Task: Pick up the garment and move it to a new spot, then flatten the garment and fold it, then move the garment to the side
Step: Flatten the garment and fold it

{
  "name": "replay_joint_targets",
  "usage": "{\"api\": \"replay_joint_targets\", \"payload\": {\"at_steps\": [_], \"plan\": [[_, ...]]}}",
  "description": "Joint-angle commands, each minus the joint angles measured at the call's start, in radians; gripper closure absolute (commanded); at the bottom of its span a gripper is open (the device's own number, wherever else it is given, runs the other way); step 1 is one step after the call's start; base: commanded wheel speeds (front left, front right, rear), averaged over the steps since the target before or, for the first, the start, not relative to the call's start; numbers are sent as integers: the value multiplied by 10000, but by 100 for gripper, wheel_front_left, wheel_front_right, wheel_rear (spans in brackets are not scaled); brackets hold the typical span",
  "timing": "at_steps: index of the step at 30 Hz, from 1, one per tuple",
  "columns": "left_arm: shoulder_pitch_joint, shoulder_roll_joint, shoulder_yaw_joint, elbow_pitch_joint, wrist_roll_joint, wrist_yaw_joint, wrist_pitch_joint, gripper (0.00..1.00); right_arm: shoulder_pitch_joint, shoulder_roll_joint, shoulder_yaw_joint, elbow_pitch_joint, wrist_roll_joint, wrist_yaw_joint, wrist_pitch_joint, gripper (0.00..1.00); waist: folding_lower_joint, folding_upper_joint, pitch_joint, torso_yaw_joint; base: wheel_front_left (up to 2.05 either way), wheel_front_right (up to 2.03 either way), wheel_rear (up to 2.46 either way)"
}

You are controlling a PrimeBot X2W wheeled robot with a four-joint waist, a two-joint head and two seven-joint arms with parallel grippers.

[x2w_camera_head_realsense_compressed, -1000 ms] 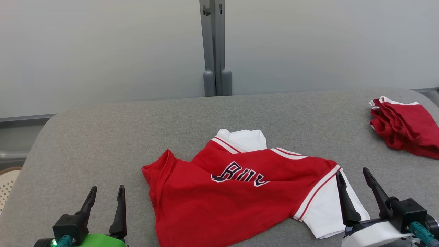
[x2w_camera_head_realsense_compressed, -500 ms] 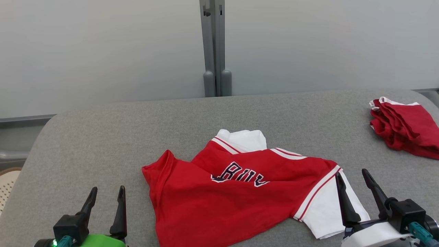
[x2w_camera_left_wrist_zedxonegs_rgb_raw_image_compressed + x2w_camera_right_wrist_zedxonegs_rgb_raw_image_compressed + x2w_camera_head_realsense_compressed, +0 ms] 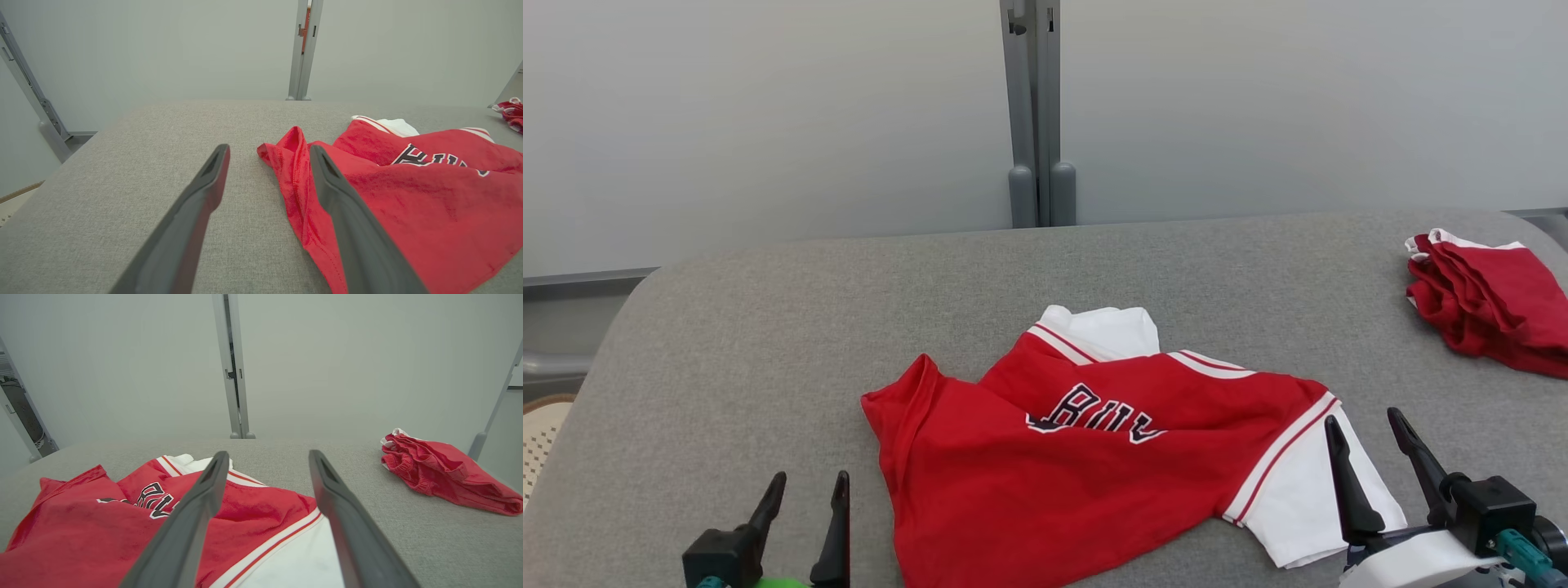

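The crumpled red jersey (image 3: 1062, 482) lay mid-table on the grey fabric-covered table (image 3: 768, 327). Its long axis ran roughly nine to three o'clock, hem left, white sleeve (image 3: 1307, 506) right. The right gripper (image 3: 1361, 416), fingers spread wide and empty, stood nearest, with that sleeve at its twelve o'clock. The left gripper (image 3: 811, 475), likewise parted, had the hem at one o'clock. The soft, rumpled knit would probably sag when lifted.

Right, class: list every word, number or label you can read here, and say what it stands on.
"BU": dark, white-edged letters on the red jersey; a fold cuts off their lower parts, so the rest is unreadable.
Other red garment: nothing legible.
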Motion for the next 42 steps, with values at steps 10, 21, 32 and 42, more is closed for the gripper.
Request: {"api": "replay_joint_targets", "payload": {"at_steps": [10, 21, 32, 42], "plan": [[476, -135, -1335, 1267, 88, -516, 212, 0, -697, -610, -347, 2164, 180, -2, -276, 0, 0, -1, 238, 90, 0, 0, 0], [79, -398, -2450, 3055, -451, -669, 53, 0, -2013, -1064, -546, 5779, -3, -2, -601, 0, 0, -1, 668, 179, 0, 0, 0], [-673, -518, -2985, 4087, -1007, -687, -448, 0, -2715, -1104, -741, 8165, 32, -2, -653, 0, 0, -1, 849, 246, 0, 0, 0], [-1110, -515, -3560, 4428, -1680, -687, -634, 100, -2923, -812, -272, 8449, 367, 0, -634, 100, 0, -1, 905, 217, 0, 0, 0]]}}
